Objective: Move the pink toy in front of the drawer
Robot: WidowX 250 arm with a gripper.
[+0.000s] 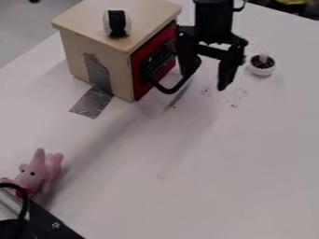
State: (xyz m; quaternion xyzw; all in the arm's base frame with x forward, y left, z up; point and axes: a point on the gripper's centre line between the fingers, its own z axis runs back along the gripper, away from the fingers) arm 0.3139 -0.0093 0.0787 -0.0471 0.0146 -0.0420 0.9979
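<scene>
Camera view: down-left of the widely parted black two-finger pincer [205, 79], well apart, is the pink plush toy [37, 174], probably light and squashy, best gripped round its middle.

On the white worktop [205, 186], a wooden box [115, 60] with a red drawer front was placed by the far left edge, with silver tape [92, 102] stuck beside it. A small white cup [261, 70] was set near the far edge, the pink toy [38, 172] towards the near left corner.
</scene>
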